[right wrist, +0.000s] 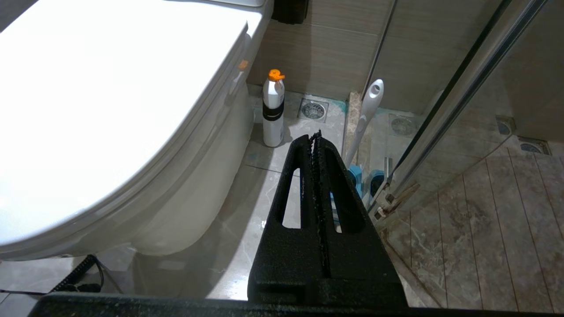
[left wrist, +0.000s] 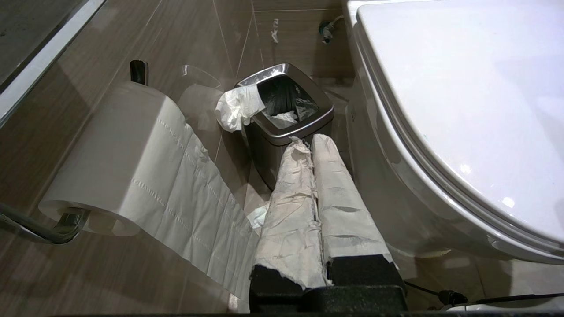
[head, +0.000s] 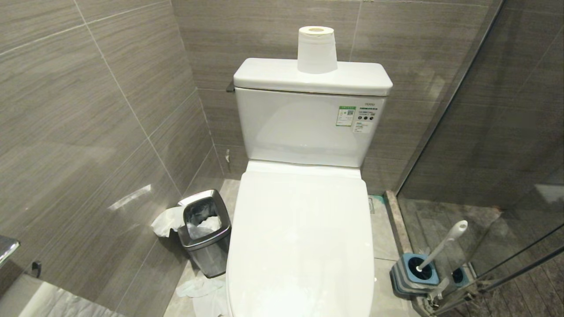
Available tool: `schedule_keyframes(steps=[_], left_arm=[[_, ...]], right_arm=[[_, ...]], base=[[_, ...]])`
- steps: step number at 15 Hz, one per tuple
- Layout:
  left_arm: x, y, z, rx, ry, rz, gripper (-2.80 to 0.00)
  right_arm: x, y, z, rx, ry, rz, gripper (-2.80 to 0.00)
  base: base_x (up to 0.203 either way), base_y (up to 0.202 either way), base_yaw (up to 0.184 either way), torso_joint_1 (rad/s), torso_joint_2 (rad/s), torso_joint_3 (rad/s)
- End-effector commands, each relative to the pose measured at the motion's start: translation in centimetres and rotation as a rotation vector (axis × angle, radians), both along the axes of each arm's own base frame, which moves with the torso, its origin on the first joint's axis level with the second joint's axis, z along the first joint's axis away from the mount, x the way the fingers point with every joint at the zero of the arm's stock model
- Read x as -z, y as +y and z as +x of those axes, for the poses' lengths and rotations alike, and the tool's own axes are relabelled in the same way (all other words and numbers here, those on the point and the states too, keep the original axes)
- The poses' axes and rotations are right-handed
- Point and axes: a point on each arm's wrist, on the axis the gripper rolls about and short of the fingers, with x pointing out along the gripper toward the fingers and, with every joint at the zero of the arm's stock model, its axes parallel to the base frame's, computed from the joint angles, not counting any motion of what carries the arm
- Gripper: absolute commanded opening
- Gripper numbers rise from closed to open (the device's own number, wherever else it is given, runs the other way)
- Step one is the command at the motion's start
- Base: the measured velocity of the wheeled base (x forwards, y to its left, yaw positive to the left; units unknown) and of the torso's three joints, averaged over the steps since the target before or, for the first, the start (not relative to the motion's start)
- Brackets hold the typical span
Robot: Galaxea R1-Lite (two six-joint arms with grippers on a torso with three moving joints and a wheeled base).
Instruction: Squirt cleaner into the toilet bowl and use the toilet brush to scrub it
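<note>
Still at the start: our left gripper (left wrist: 308, 143) and right gripper (right wrist: 316, 138) are pressed together, empty. Next we must lift the toilet bowl (head: 299, 246) lid, then fetch the cleaner (right wrist: 273, 110).

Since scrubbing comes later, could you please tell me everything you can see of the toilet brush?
The brush has a long, slim white-grey plastic handle with a rounded end pierced by a hole. It stands tilted in a squarish blue-and-grey holder on the floor, to the right of the toilet, against the glass partition. Its head is sunk in the holder, out of sight. Only the holder touches it.
</note>
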Motion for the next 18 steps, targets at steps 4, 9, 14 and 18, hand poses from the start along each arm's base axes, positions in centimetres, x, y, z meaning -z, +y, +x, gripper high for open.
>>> schedule_keyframes(steps=[4, 9, 14, 18], left_arm=[[0.08, 0.00, 0.02, 0.001, 0.003, 0.000, -2.80], [0.10, 0.00, 0.02, 0.001, 0.004, 0.000, -2.80], [0.10, 0.00, 0.02, 0.001, 0.004, 0.000, -2.80], [0.10, 0.00, 0.02, 0.001, 0.004, 0.000, -2.80]], right_arm=[[0.01, 0.00, 0.01, -0.001, 0.001, 0.000, -2.80], [-0.03, 0.00, 0.00, -0.001, -0.001, -0.001, -2.80], [0.01, 0.00, 0.01, -0.001, 0.001, -0.001, -2.80], [-0.03, 0.00, 0.00, -0.001, 0.000, -0.001, -2.80]], base=[[0.000, 0.000, 0.000, 0.000, 0.00, 0.000], [0.000, 0.000, 0.000, 0.000, 0.00, 0.000], [0.000, 0.000, 0.000, 0.000, 0.00, 0.000], [0.000, 0.000, 0.000, 0.000, 0.00, 0.000]])
